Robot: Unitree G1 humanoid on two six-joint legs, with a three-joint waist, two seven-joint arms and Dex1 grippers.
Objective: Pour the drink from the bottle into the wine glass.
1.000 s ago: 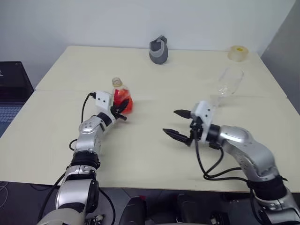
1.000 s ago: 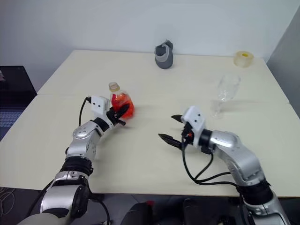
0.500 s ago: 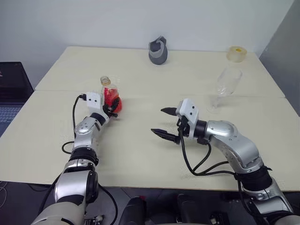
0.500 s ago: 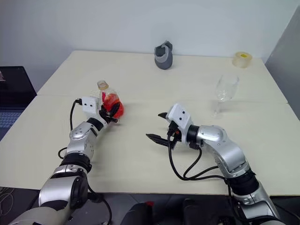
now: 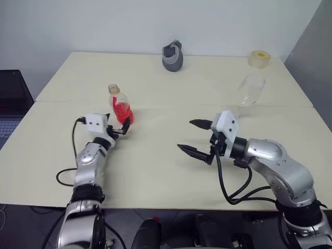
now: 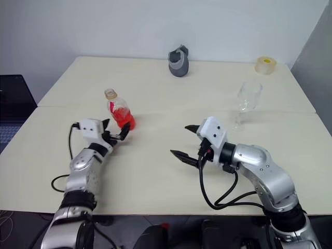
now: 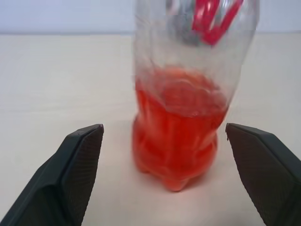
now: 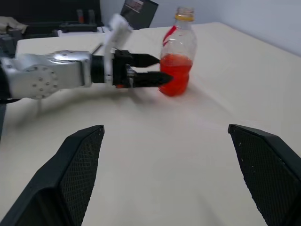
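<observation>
Left hand point(image 5: 120, 126) wide open, holding nothing; bottle point(image 5: 118, 104) upright on desk point(image 5: 155, 83) between its fingers. Left wrist view: drink point(image 7: 176, 132) fills the bottle's lower part. Right hand point(image 5: 196, 137) open, empty, right of bottle. Wine glass point(image 5: 249, 93) further right, upright.

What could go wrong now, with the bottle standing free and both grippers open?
1. The left gripper is open with its fingers close beside the bottle; a small sideways move may tip it.
2. The cap looks off, so tilting could pour the drink out.
3. The glass stands far from the bottle, beyond the right gripper; the carry might spill the drink.
</observation>
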